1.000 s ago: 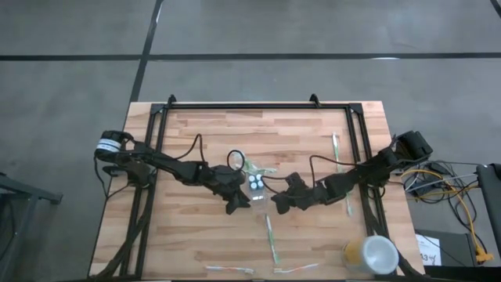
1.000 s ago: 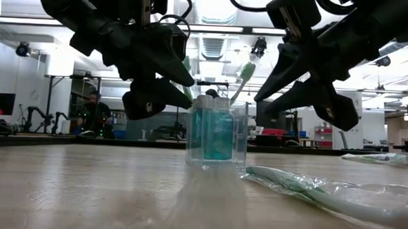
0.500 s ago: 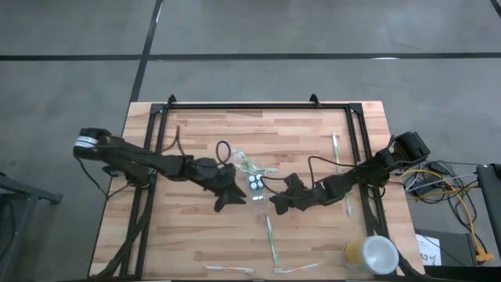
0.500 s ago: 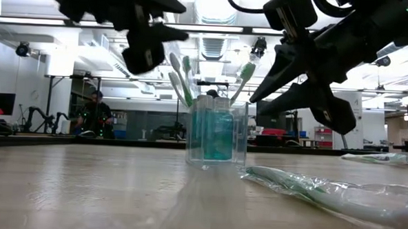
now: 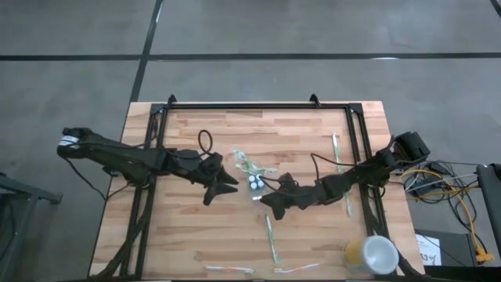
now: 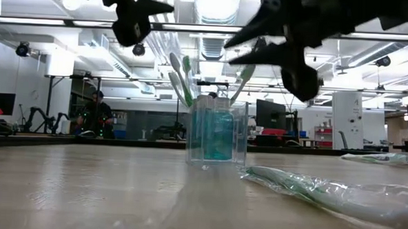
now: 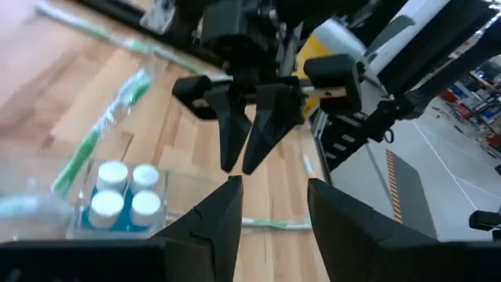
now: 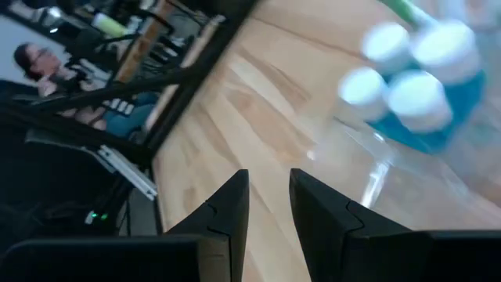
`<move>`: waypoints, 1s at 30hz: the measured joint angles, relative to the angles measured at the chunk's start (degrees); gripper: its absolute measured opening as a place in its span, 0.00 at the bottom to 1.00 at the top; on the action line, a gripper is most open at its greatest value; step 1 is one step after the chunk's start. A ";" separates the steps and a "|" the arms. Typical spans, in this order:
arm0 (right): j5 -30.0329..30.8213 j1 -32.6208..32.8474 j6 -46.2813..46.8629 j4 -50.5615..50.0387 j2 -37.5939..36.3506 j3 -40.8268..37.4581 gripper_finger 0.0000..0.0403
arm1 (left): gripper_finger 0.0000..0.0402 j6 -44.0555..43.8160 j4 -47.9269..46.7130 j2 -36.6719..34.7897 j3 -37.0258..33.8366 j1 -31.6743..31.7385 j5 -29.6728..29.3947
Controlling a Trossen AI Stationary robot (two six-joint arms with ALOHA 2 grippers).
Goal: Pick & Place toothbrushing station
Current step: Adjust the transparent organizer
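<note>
The small clear plastic cup (image 5: 256, 186) stands upright on its base near the table's middle. It holds white-and-pale-green toothbrushes (image 6: 180, 77) and blue tubes with white round caps (image 7: 121, 196). My left gripper (image 5: 221, 193) is open and empty, raised to the left of the cup. My right gripper (image 5: 267, 205) is just to the right and near side of the cup, raised, with a narrow gap between its fingers and nothing in it. More wrapped toothbrushes (image 5: 271, 239) lie flat on the table.
A yellow cup with a white top (image 5: 371, 254) stands at the near right corner. Wrapped toothbrushes lie in front of the cup (image 5: 252, 166), at the far right (image 5: 336, 149) and along the near edge (image 5: 230, 269). A black frame (image 5: 258, 106) runs round the table's far part.
My left gripper has risen and drawn back toward the table's left edge, away from the cup, uncovering the toothbrush heads in the low view. My right gripper has risen and shifted a little toward the cup. The cup has stayed in place.
</note>
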 joint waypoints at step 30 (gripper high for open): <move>8.31 -0.24 -6.43 -23.80 -22.50 0.34 0.23 | 0.37 -18.83 -24.30 -4.29 -6.38 0.75 -26.83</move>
